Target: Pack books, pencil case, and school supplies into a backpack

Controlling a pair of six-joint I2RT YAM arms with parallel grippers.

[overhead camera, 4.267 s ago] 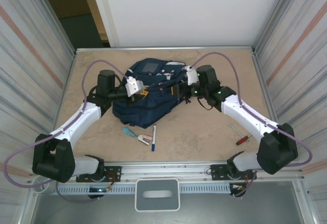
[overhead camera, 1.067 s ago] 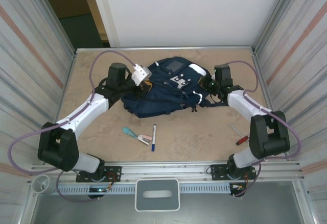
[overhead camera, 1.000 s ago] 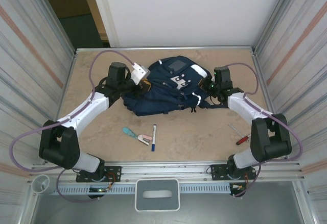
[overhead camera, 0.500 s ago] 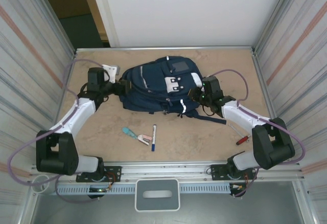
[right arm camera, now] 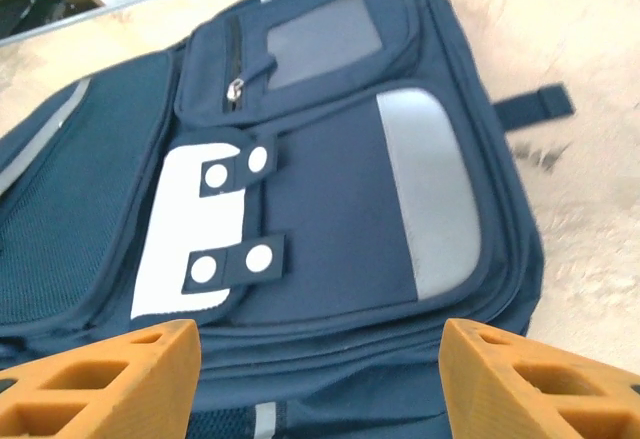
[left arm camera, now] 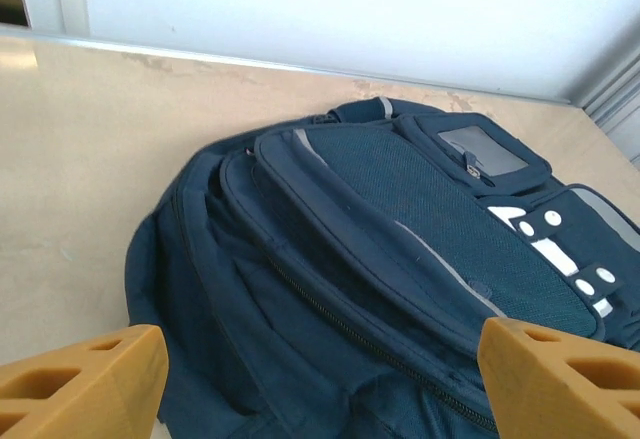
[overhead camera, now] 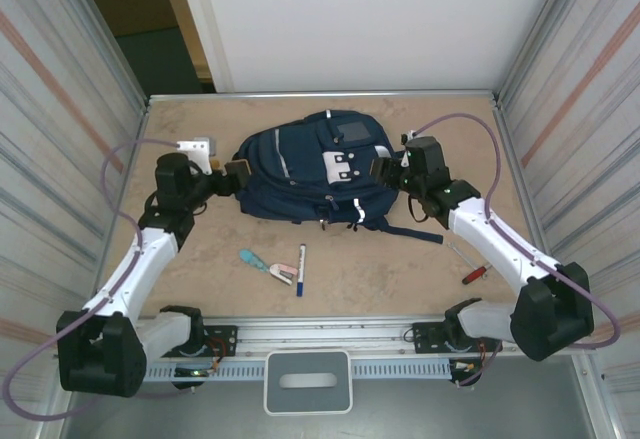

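Navy backpack (overhead camera: 300, 174) lies flat on the bench (overhead camera: 400, 259), front face up, set toward the far middle of the surface. White patch with round snaps (overhead camera: 340, 166) and a pale reflective stripe (overhead camera: 281, 162) face up; a dark strap (overhead camera: 418, 233) trails from its near right corner onto the bench. Left claw (overhead camera: 237, 170) sits level with the backpack's left end, tips just beside the fabric; cannot tell whether they touch. From the left wrist, both orange fingers (left arm camera: 85, 384) stand far apart at the frame's bottom corners, nothing between them, and the backpack (left arm camera: 400, 229) spreads just beyond, a zipper line (left arm camera: 350, 331) running along its side. Left claw wide, holding nothing. Right claw (overhead camera: 384, 168) sits at the backpack's right end, tips just beside it; contact cannot be told here either. From the right wrist, the orange fingers (right arm camera: 100, 379) are also spread wide with nothing gripped, the backpack's front (right arm camera: 330, 219) with a grey window pocket (right arm camera: 320, 39) and a grey panel (right arm camera: 435, 194) directly ahead. Right claw wide, holding nothing. On the near bench, apart from the backpack: white marker pen with blue cap (overhead camera: 300, 268) lying nearly front-to-back, and the teal-and-pink stapler-like item (overhead camera: 268, 264) just to its left. Red-handled screwdriver (overhead camera: 474, 273) rests near the right arm, well apart from both.
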